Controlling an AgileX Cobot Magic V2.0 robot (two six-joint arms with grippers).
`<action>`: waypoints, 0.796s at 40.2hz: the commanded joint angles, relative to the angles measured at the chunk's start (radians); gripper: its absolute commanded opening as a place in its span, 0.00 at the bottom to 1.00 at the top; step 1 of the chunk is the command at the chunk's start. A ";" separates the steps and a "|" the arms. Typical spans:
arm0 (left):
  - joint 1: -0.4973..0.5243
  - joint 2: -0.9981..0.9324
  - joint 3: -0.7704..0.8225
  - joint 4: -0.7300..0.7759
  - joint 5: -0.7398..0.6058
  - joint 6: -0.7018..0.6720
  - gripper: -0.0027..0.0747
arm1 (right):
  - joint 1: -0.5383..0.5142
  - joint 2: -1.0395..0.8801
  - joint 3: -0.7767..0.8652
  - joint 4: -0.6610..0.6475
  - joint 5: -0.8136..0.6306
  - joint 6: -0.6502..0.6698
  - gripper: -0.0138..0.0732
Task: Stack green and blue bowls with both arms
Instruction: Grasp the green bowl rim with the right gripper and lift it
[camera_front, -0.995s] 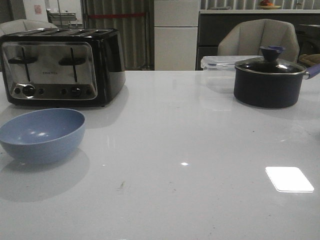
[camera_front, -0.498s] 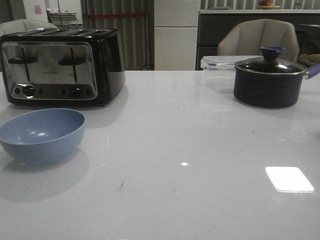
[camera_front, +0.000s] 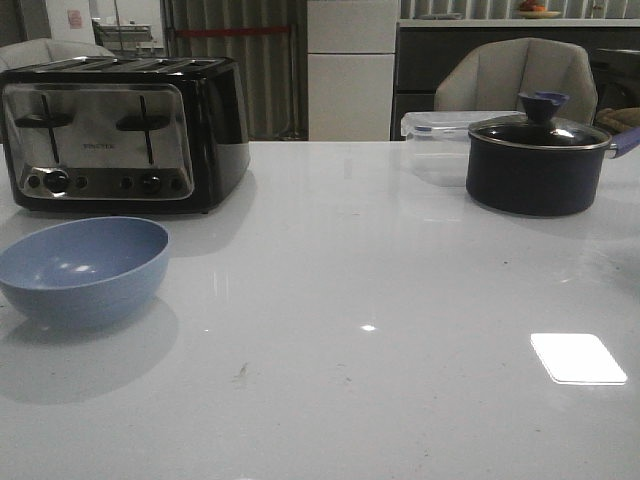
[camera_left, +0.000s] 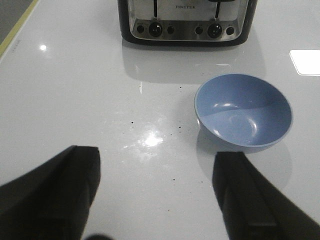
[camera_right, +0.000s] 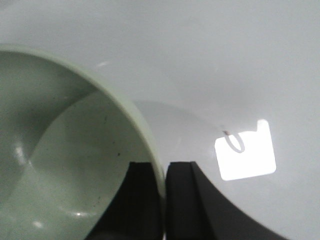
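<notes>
Clamped on the rim of the green bowl (camera_right: 60, 165), the right gripper (camera_right: 164, 200) had one black finger inside the wall and one outside it, the two nearly meeting with only the pale edge between them. That bowl filled one side of the right wrist view, its hollow turned to the camera, over the white table (camera_right: 210, 60); whether it rested on the surface or hung just above could not be told, and it did not appear in the front view. Spread wide and holding nothing, the left gripper (camera_left: 155, 192) was poised above bare tabletop, its two dark fingers (camera_left: 65, 185) angled apart. The blue bowl (camera_left: 243, 110) sat upright and untouched beyond them, closer to one finger than the other and clear of both. From the front, the same blue bowl (camera_front: 84, 268) stood near the table's left edge, just ahead of a black and chrome toaster (camera_front: 120, 130). Well apart, at the far right, a dark blue lidded pot (camera_front: 540, 160) stood beside a clear plastic container (camera_front: 435, 135). A bright rectangle of reflected light (camera_front: 578, 358) lay on the tabletop at the right.
</notes>
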 joint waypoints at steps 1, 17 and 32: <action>0.001 0.011 -0.035 -0.007 -0.073 0.000 0.72 | 0.097 -0.095 -0.078 0.029 0.033 -0.028 0.25; 0.001 0.011 -0.035 -0.007 -0.073 0.000 0.72 | 0.577 -0.088 -0.163 0.029 0.098 -0.030 0.25; 0.001 0.011 -0.035 -0.007 -0.073 0.000 0.72 | 0.817 0.015 -0.161 0.030 0.073 -0.030 0.25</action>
